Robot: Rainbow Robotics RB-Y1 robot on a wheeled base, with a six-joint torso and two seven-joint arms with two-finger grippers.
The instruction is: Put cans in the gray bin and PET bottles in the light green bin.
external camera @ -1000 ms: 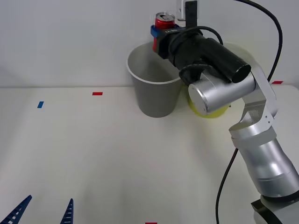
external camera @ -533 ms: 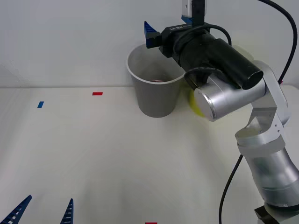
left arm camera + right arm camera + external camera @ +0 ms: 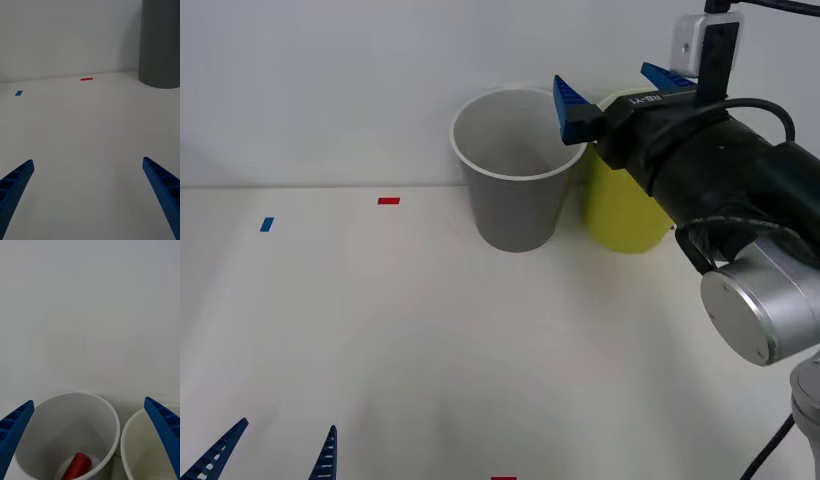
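Red drink can [image 3: 77, 465] lying tilted on the floor of the gray bin [image 3: 513, 205], light green bin [image 3: 620, 215] just beside; right gripper [image 3: 625, 88] spread wide above their rims; left gripper [image 3: 275, 452] parked, wide, low over the table [image 3: 430, 330].

Layout of the table, bins and grippers.
The gray bin [image 3: 513, 170] stands at the back of the table [image 3: 430, 340], with the light green bin [image 3: 625, 205] just beside it on the right. The can [image 3: 77, 465] lies tilted inside the gray bin. The right gripper [image 3: 620, 90] is held above the two bins' rims; the left gripper [image 3: 275, 455] is placed at the table's near left edge.
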